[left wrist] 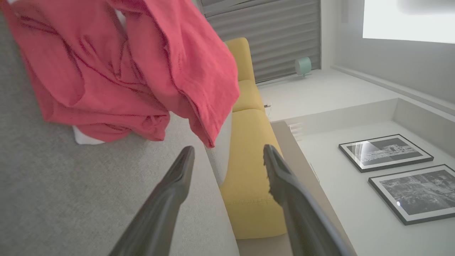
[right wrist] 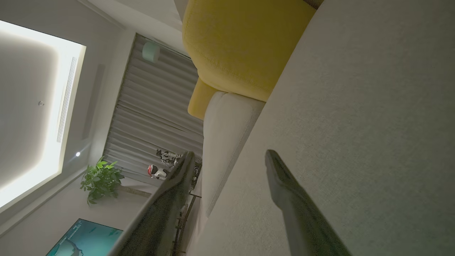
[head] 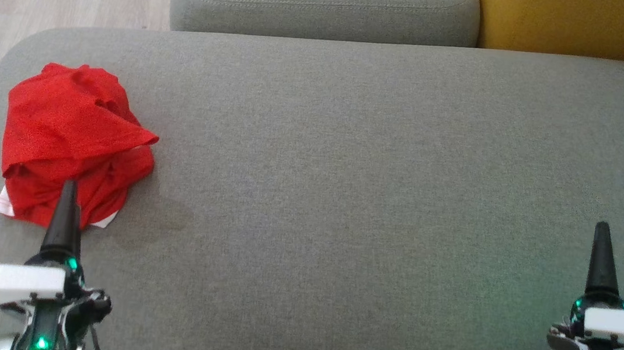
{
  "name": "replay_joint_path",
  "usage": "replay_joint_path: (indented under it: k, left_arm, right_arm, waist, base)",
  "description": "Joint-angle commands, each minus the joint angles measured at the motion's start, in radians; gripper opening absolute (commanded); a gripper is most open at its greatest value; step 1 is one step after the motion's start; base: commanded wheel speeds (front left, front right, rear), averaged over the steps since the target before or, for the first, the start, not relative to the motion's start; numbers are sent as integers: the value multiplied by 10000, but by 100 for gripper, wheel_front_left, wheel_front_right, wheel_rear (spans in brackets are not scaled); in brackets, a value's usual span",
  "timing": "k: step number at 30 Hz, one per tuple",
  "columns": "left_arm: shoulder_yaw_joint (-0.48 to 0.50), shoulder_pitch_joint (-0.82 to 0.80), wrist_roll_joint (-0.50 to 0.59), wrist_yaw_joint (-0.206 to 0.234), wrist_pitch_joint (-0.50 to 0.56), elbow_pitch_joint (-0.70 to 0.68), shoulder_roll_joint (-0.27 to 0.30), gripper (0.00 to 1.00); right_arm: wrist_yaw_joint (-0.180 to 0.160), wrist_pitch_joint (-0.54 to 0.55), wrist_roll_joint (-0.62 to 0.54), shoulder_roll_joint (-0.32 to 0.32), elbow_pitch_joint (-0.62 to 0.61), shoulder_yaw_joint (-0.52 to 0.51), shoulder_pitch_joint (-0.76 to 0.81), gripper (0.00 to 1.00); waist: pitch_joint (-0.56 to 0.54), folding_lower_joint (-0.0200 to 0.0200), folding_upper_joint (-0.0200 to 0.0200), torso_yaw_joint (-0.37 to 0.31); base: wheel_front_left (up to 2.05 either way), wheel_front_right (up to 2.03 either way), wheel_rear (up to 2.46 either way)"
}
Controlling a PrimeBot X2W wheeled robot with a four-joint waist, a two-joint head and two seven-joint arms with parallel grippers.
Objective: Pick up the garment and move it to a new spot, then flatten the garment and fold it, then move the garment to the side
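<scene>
Both pincers sit at the bottom of the head view. Left pincer (head: 67,200) has its dark tip overlapping the near hem of the garment (head: 73,130). Right pincer (head: 602,243) is well apart at far right, over the grey sofa seat (head: 378,165). Garment is a red crumpled heap at the seat's left end, w/ a bit of white peeking out under its near edge. Left arm is prob. lined up there bc it's the closer one for the pick, w/ the right arm parked out of the way.

Left wrist view: left pincer (left wrist: 229,151) is wide, nothing btwn its fingers. Garment (left wrist: 117,67) is just ahead, not gripped. Wide gap suits biting a thick bunch of cloth. Yellow cushion (left wrist: 249,170) lies beyond.

Right wrist view: right pincer (right wrist: 229,154) is also wide and holds nothing, alongside the sofa seat (right wrist: 355,124). Pick not yet begun.
</scene>
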Motion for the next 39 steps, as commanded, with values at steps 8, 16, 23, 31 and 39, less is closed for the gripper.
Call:
replay_joint_path:
  k: [8,16,23,31,39]
  left_arm:
    - [-263,-724,1527,129,-317,-990,133,100]
    - [-868,-739,3142,130,-551,-1241,143,100]
    - [-1431,-779,4811,86,-756,-1390,152,100]
    - [-1874,-878,6386,102,-961,-1450,161,100]
    - [-2195,-1040,7867,297,-1195,-1529,254,100]
  right_arm:
    - [-3,-353,-1922,-59,-920,326,-811,100]
    - [-3,-589,-3723,-64,-1194,721,-828,100]
    - [-4,-796,-5347,-68,-1233,1108,-868,100]
    - [-4,-1002,-6548,-73,-1269,1364,-954,100]
    - [-5,-1238,-7846,-78,-1306,1526,-1062,100]
  waist:
    - [0,0,-1,-15]
    - [33,0,-1,-61]
    - [78,0,-1,-142]
    - [176,0,-1,-211]
    - [257,0,-1,-231]
  base:
    - [0,0,0]
    - [0,0,0]
    - [0,0,0]
    - [0,0,0]
    - [0,0,0]
